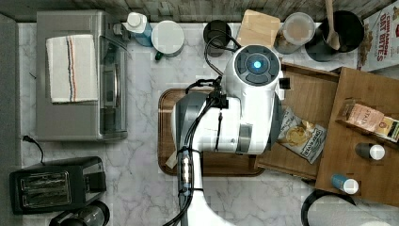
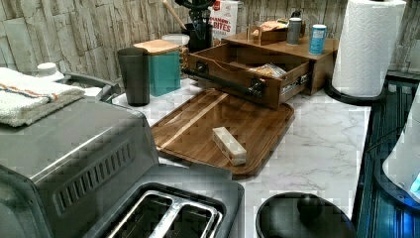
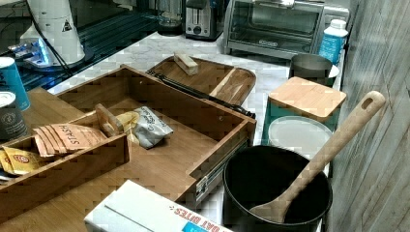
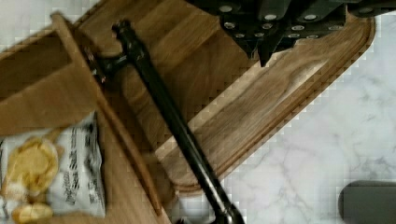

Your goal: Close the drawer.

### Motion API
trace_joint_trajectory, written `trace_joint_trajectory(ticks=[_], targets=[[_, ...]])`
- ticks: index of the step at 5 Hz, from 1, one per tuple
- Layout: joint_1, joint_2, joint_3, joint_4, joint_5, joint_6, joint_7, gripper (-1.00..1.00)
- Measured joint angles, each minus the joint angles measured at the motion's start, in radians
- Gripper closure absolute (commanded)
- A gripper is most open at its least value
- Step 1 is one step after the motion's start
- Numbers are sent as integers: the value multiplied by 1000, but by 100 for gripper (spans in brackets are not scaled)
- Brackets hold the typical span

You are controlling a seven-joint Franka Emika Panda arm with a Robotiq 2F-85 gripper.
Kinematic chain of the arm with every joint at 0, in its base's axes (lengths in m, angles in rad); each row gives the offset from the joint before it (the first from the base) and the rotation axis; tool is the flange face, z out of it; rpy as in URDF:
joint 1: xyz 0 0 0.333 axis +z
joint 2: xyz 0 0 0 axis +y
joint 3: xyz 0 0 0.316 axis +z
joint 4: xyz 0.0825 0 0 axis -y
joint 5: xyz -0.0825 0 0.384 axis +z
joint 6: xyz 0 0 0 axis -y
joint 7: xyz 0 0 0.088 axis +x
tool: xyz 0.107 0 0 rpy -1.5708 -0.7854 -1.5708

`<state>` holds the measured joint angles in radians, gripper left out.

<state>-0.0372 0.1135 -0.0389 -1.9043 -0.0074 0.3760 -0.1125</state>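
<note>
The drawer (image 3: 159, 164) is a shallow medium-brown wooden box, pulled far out of its cabinet. A crisp bag (image 3: 151, 126) lies inside it. A black bar handle (image 4: 173, 121) runs along the drawer's front wall. In the wrist view my gripper (image 4: 265, 52) hangs over the dark tray (image 4: 261, 102), apart from the handle, shut with nothing in it. In the top view the arm (image 1: 235, 108) covers the tray (image 1: 165, 136), and the drawer (image 1: 313, 94) sticks out to the top view's right of it.
A pale block (image 2: 229, 145) lies on the tray (image 2: 257, 119). The cabinet top (image 1: 362, 141) carries cans and a tea box. A teal canister (image 2: 164, 69), dark cup (image 2: 133, 74), pot with wooden spoon (image 3: 275, 188), toaster oven (image 1: 75, 75) and paper towel roll (image 2: 366, 44) stand around.
</note>
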Motion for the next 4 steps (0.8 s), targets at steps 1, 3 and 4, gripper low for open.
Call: trace_joint_trajectory(ticks=[1,3,4], targets=[[0,29,1,-3,-6,78,-2,100],[5,90,7,-4,-139,131,-129,100],[5,144,9,-5,-153,155,-138,100]])
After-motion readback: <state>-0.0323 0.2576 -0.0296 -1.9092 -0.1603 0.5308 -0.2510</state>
